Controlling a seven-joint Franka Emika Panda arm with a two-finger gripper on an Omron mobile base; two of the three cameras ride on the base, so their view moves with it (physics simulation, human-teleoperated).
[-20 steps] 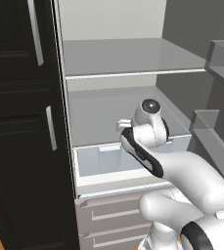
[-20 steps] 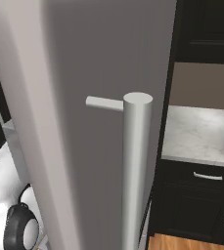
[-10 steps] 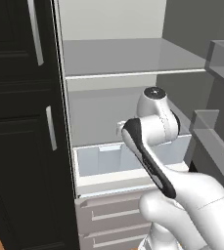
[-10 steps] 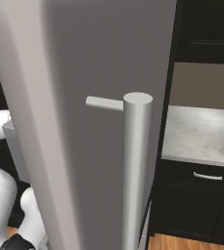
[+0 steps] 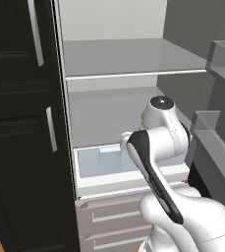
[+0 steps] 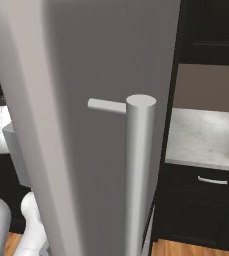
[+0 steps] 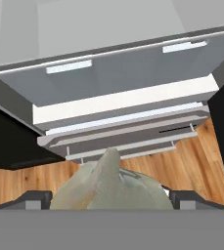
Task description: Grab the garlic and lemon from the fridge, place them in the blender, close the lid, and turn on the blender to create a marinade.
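Garlic [image 7: 111, 188] sits between the gripper [image 7: 108, 197] fingers above fridge [image 5: 133, 74] drawers.

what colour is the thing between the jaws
Off-white, slightly greenish grey: the garlic, seen best in the hand view.

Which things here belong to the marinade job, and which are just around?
Job: garlic, held in the claw; fridge, standing open.
Just around: black cabinets; counter; wood floor.
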